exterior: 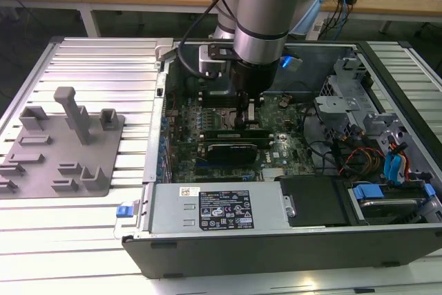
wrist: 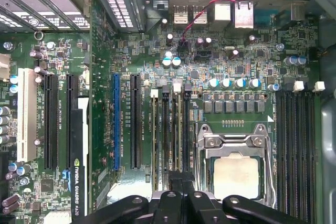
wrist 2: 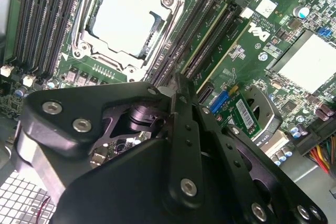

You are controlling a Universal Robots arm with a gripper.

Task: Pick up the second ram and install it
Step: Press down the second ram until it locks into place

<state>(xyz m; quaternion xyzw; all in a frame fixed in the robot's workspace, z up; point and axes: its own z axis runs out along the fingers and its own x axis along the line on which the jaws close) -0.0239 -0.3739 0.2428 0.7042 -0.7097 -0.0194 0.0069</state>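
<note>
The gripper (exterior: pixel 243 121) hangs from the arm inside the open computer case (exterior: pixel 276 257), low over the motherboard (exterior: pixel 280 148). In both wrist views its black fingers are drawn together, and the gripper (wrist 2: pixel 180 82) (wrist: pixel 181 181) sits over the near end of the memory slots (wrist: pixel 176 129). A long thin green stick, the ram (wrist 2: pixel 218 45), stands on edge in the slot right beside the fingertips. I cannot tell whether the fingers touch it, or whether it is the second ram. The CPU socket (wrist 2: pixel 131 19) lies just beside these slots.
A grey slotted tray (exterior: pixel 41 164) with an upright post (exterior: pixel 72 112) lies on the ribbed table at the exterior view's left. A black graphics card (exterior: pixel 235 148) sits close beside the gripper. Drive cages and cables (exterior: pixel 366 136) crowd the case's right side.
</note>
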